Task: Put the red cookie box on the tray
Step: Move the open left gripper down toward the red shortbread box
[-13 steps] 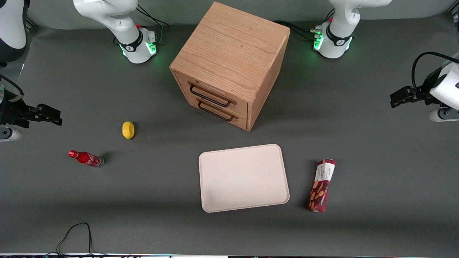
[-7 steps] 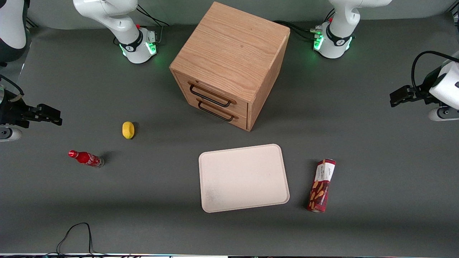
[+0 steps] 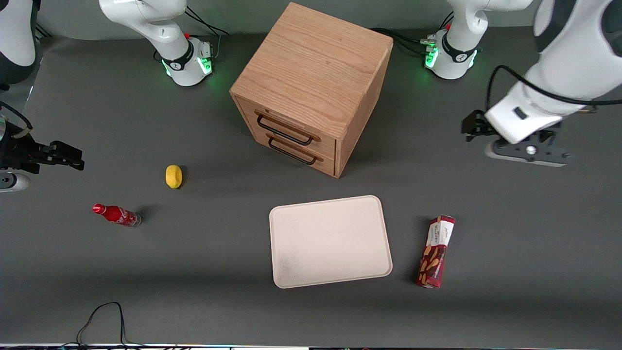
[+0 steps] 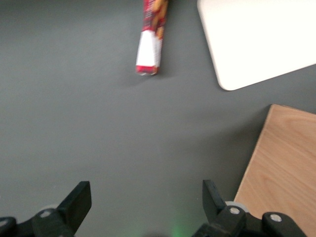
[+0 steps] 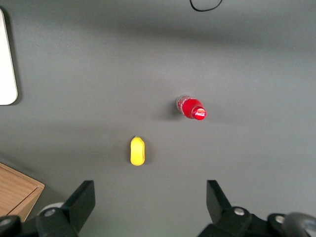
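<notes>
I am bringing the working arm in over the table: a second ago its gripper (image 3: 474, 127) was sitting out at the table's edge, and it is now hanging above bare mat, farther from the front camera than the red cookie box (image 3: 435, 252) and still well apart from it. In the wrist view its fingers (image 4: 78, 199) are standing spread wide with nothing between them, so the jaws are released.

Taking the tray (image 3: 330, 240) as my reference: the red cookie box is lying flat on the mat just beside the tray, toward the working arm's end, not touching it, with its white end panel pointing away from the front camera. It has not shifted. The wooden drawer cabinet (image 3: 311, 87) is standing farther from the front camera than the tray.

I am judging this as the start of the approach. The grasp, lift and placing are not yet done.
</notes>
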Robot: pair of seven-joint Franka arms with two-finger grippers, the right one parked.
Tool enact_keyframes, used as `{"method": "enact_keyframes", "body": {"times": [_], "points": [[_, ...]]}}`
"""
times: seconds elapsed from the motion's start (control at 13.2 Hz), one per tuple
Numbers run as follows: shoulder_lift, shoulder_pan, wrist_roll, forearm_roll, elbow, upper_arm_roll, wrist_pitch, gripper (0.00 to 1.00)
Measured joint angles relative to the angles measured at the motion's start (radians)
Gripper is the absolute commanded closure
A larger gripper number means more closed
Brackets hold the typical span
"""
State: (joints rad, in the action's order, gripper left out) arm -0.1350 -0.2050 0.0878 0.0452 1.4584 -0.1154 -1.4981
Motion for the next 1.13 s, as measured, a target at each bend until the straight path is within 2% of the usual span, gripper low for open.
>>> {"method": "enact_keyframes", "body": {"times": [0.3,0.45,0.76,1.13], "points": [[-0.15,0.002,-0.067,-0.029,-0.187,-0.03,0.048,0.0],[-0.208,0.019,-0.176,-0.036,-0.248,-0.028,0.053,0.0],[-0.297,0.095,-0.453,-0.04,-0.291,-0.02,0.054,0.0],[-0.359,0.103,-0.498,-0.041,-0.303,-0.023,0.001,0.0]]}}
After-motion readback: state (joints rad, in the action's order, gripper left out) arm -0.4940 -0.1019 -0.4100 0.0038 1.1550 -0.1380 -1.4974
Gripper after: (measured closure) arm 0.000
